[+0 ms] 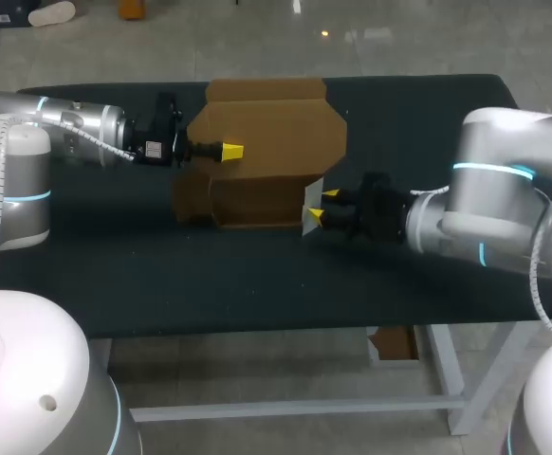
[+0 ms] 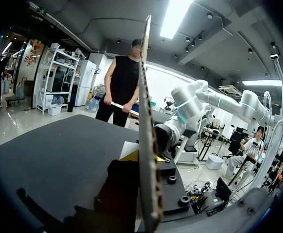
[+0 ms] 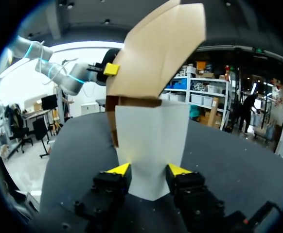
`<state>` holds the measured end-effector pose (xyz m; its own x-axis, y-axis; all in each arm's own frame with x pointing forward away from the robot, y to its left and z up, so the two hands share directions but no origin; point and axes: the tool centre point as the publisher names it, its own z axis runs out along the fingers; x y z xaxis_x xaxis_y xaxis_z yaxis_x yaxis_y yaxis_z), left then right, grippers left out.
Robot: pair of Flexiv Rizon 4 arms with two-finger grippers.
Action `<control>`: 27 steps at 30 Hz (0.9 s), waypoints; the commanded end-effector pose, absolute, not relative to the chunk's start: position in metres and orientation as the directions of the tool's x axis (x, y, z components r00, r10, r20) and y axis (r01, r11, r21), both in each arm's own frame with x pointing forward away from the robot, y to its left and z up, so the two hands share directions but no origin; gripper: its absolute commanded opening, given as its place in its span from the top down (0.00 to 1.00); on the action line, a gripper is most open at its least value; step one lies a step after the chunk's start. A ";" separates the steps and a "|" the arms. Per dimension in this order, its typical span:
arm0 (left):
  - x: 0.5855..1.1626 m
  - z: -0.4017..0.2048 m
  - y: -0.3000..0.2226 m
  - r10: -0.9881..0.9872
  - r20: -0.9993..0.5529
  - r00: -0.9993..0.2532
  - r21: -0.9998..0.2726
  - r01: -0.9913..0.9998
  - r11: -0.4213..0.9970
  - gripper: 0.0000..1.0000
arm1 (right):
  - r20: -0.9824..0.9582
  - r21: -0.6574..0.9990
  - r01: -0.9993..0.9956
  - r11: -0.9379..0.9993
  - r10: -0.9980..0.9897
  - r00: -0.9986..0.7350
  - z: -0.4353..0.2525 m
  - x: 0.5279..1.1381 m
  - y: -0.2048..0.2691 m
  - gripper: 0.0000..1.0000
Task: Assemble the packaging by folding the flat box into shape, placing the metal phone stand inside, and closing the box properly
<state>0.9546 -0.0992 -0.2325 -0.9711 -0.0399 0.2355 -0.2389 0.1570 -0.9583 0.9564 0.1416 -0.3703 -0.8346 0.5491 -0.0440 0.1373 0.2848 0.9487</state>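
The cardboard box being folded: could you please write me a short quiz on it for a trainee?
1. Multiple choice: the flap against the right claw's fingertips shows which colour? A) white, B) brown, C) black.
2. True or false: the box lies completely flat on the table.
3. Short answer: which arm's claw grips the raised brown panel?
Key: 1 A; 2 false; 3 the left claw.
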 end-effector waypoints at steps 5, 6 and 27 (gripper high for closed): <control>0.955 -0.236 -0.100 -0.037 0.236 -0.971 -0.958 -0.239 0.157 1.00 | -0.058 0.960 0.147 0.238 0.684 -0.727 -0.375 0.957 0.148 0.51; 0.955 -0.236 -0.100 -0.037 0.236 -0.971 -0.958 -0.239 0.157 1.00 | -0.054 0.962 0.150 0.230 0.694 -0.718 -0.376 0.957 0.148 0.51; 0.955 -0.236 -0.100 -0.037 0.236 -0.971 -0.958 -0.239 0.157 1.00 | -0.014 0.972 0.198 0.124 0.877 -0.480 -0.376 0.966 0.144 0.52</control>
